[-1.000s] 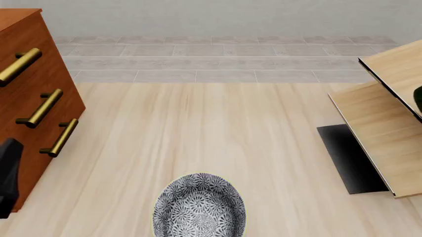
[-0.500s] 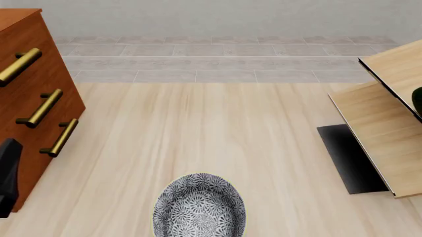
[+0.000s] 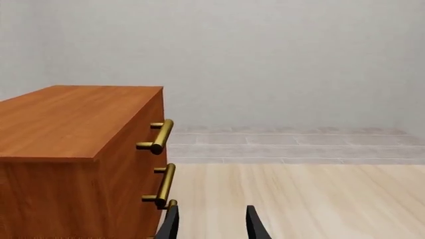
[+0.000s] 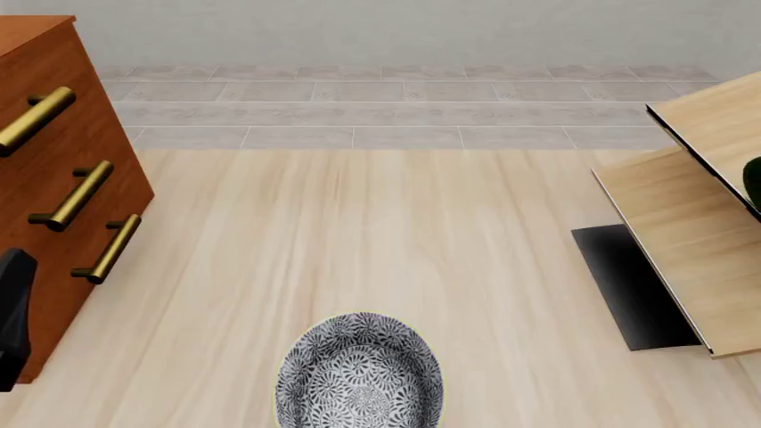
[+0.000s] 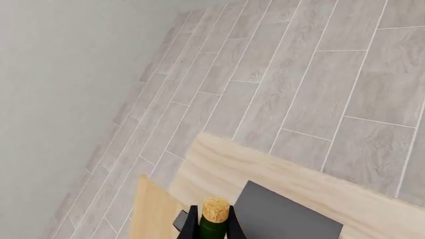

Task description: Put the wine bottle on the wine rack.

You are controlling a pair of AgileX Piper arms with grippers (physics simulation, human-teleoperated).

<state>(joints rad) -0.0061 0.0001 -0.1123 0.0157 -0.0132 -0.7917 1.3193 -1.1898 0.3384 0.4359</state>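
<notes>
In the right wrist view, my right gripper [image 5: 212, 223] is shut on the neck of the wine bottle [image 5: 214, 230]. The bottle's tan cork [image 5: 214, 209] pokes out between the fingers. Beyond it lie a tan panel [image 5: 151, 214] and the black base [image 5: 285, 216] of the wine rack. In the front view the wine rack [image 4: 683, 223] stands at the right edge, and a dark green sliver of the bottle [image 4: 754, 178] shows over its upper panel. My left gripper [image 3: 212, 213] is open and holds nothing, beside the cabinet.
A reddish-brown drawer cabinet [image 4: 60, 152] with brass handles [image 4: 71, 196] stands at the left, with a black part of my left arm [image 4: 12, 316] against its front. A patterned grey bowl [image 4: 359, 374] sits at the near middle of the wooden table [image 4: 380, 232].
The black part of my left arm has slid slightly toward the left edge of the front view. The bottle at the right edge has also shifted slightly, and a little more of it shows.
</notes>
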